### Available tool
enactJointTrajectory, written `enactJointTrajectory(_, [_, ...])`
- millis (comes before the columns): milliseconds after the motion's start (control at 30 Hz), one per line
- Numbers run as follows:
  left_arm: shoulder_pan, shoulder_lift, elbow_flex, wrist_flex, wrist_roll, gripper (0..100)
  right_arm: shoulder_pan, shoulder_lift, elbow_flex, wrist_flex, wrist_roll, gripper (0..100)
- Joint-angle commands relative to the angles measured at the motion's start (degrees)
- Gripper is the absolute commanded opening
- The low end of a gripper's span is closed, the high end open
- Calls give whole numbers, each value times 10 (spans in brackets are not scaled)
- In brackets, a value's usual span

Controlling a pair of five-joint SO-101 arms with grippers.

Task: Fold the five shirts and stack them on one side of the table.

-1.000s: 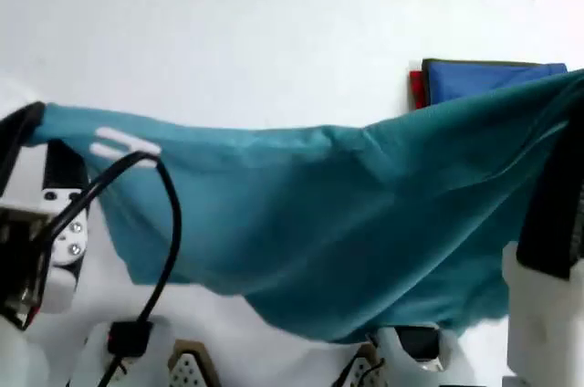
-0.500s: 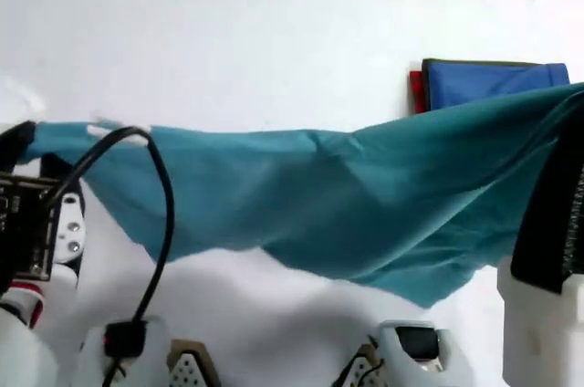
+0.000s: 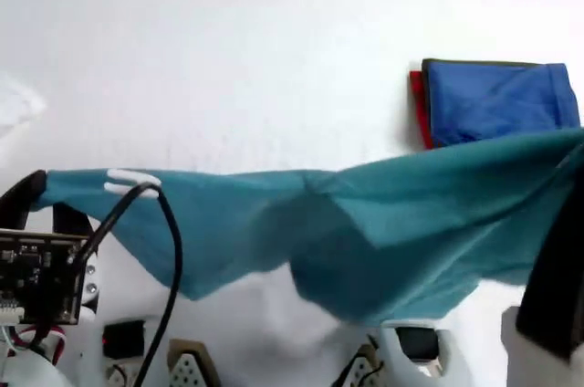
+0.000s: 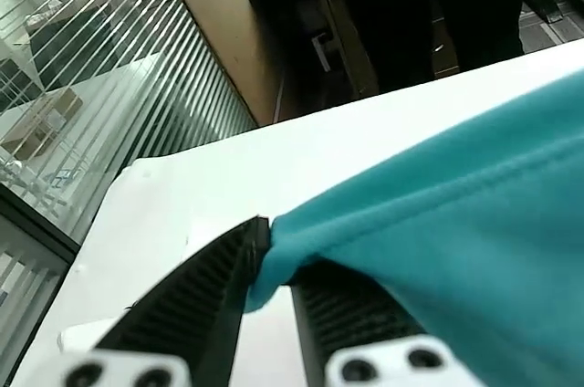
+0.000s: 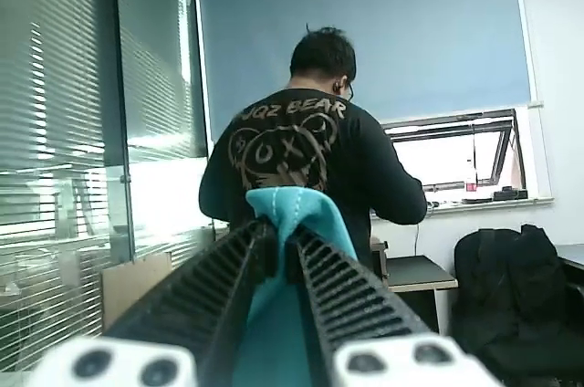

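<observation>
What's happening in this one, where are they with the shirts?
Both arms hold one teal shirt stretched between them above the white table. The left gripper is shut on one end of the fabric and the right gripper is shut on the other; the middle of the shirt sags toward the table. At the far right side of the table lies a folded blue shirt on top of a red shirt, so a stack has been started.

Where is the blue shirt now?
In the high view the blue shirt lies folded at the right, on a red shirt, beyond the teal shirt.
</observation>
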Motion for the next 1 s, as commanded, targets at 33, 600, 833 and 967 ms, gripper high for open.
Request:
enactJointTrajectory(33, [-6, 10, -15, -22, 5, 25, 0, 29, 6, 1, -3, 19])
enactJointTrajectory(600, [-3, 353, -21, -92, -19, 25, 0, 340, 6, 18, -4, 19])
enactJointTrajectory(833, [-3, 502, -22, -162, -59, 25, 0, 536, 1, -58, 14, 19])
enactJointTrajectory(967, [-3, 573, -56, -200, -80, 25, -4, 619, 0, -143, 64, 19])
